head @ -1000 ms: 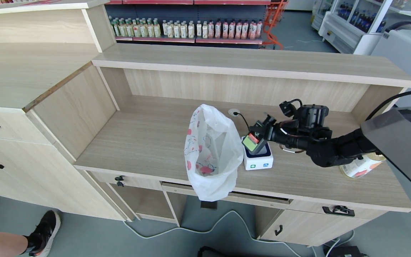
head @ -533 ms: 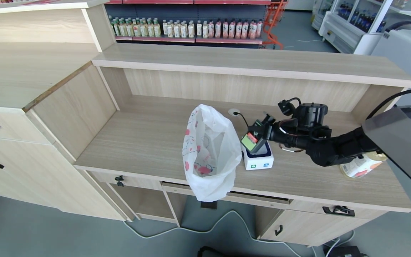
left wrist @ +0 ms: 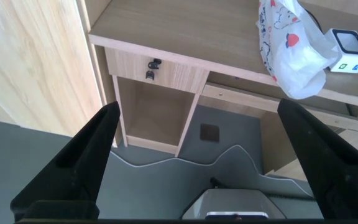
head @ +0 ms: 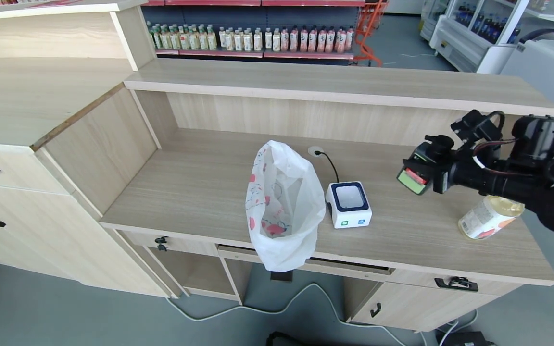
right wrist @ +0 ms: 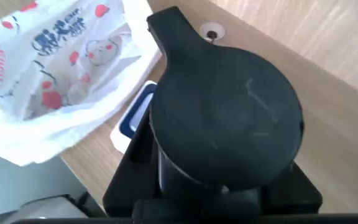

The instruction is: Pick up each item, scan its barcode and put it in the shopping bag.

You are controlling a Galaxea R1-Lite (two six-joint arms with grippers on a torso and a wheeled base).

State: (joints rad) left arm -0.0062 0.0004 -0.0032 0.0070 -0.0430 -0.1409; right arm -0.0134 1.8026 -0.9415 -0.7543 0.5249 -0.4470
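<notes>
A white shopping bag (head: 284,202) with red prints stands open near the counter's front edge, and also shows in the left wrist view (left wrist: 291,50) and the right wrist view (right wrist: 55,81). Just right of it sits the white barcode scanner (head: 349,204) (left wrist: 351,51) (right wrist: 137,112). My right gripper (head: 419,177) hovers above the counter well right of the scanner, shut on a small green and red pack (head: 412,179). A pale bottle (head: 488,219) stands on the counter under that arm. My left gripper (left wrist: 197,112) hangs open over the floor before the desk, holding nothing.
The counter (head: 200,187) has a raised back wall and an upper shelf (head: 334,84) behind it. A black cable (head: 327,163) runs from the scanner to a grommet. Drawers and an open cubby (left wrist: 157,115) sit below the front edge.
My right gripper has carried the green and red pack from just above the scanner to the right and slightly up. The bag's rim settled a little.
</notes>
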